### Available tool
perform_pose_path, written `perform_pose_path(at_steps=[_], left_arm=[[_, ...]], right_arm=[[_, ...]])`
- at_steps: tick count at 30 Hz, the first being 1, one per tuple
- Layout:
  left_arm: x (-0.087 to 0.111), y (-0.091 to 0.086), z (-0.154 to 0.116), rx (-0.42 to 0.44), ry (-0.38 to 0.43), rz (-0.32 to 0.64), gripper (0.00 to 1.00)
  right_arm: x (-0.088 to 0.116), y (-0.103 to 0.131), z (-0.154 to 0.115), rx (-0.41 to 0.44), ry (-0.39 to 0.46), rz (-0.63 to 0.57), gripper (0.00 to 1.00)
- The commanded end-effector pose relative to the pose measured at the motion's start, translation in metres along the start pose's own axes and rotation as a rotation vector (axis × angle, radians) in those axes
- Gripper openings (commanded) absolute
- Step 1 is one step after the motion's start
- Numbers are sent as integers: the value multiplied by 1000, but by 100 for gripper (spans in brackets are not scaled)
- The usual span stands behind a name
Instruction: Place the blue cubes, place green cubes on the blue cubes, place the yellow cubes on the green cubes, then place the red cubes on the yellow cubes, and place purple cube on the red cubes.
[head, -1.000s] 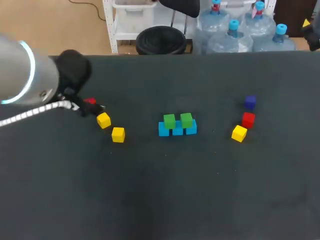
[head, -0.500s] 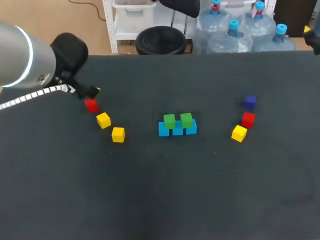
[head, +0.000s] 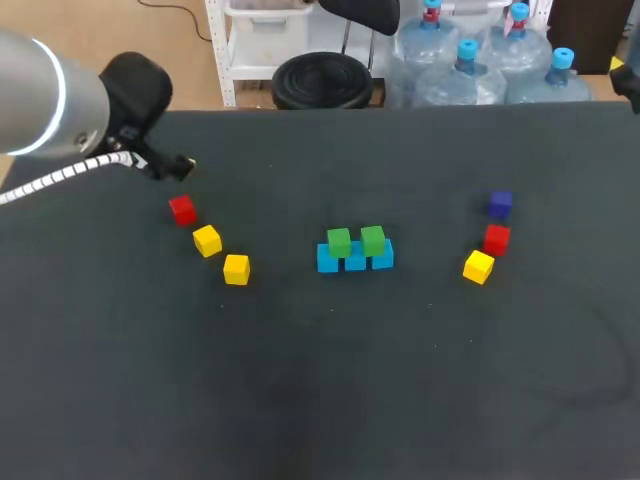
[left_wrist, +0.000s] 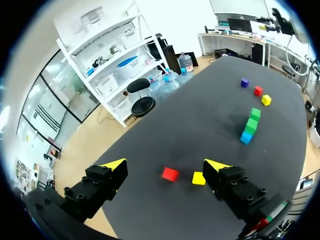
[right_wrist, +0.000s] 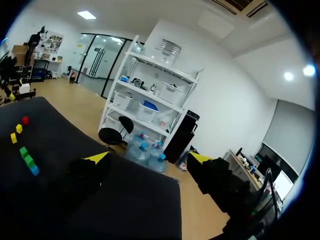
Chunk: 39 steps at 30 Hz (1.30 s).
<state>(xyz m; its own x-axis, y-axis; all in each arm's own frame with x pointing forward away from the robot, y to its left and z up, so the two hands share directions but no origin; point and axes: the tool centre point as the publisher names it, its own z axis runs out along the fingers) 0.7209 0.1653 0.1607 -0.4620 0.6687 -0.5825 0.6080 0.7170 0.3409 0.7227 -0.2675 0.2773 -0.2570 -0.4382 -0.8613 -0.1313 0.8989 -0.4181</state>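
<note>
Head view: three blue cubes sit mid-worktop, two green cubes on them. Towards nine o'clock lie a red cube and two yellow cubes. Towards three o'clock lie a purple cube, a second red cube and a third yellow cube. Left jaws, at ten o'clock, are spread and empty; right jaws likewise, far from the cubes.

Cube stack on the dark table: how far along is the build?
Done: two green cubes sit on the row of blue cubes. In hand: nothing; left gripper open near one red cube. Left: three yellow cubes, two red cubes and the purple cube lie loose on the dark table.
</note>
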Motion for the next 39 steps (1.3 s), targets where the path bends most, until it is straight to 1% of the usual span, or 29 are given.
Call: perform_pose_path(at_steps=[1,6,11,17,20,21,23,34,35,37,39], left_arm=[[-3,11,15,18,3,-11,100],[-11,22,37,56,42,-4,100],[-15,28,45,70,51,-5,100],[-12,42,56,91,71,-28,100],[-11,44,59,102,75,-35,100],[-12,45,59,111,75,-33,100],[-14,45,58,159,79,-14,100],[-14,45,58,159,79,-14,100],[-10,41,55,150,75,-13,100],[-5,41,51,89,77,-28,100],[-4,42,51,44,36,-48,100]], right_arm=[[3,1,3,-8,-175,3,100],[4,1,4,-9,-172,2,100],[6,1,4,-6,-168,9,100],[8,2,5,-7,-164,15,100],[8,2,5,-8,-165,17,100],[8,2,6,-8,-165,17,100],[8,1,6,-7,-164,19,100],[15,0,11,-8,-148,33,100],[14,1,12,-11,-147,33,100],[14,2,14,-20,-147,31,100],[12,4,15,-27,-151,30,100]])
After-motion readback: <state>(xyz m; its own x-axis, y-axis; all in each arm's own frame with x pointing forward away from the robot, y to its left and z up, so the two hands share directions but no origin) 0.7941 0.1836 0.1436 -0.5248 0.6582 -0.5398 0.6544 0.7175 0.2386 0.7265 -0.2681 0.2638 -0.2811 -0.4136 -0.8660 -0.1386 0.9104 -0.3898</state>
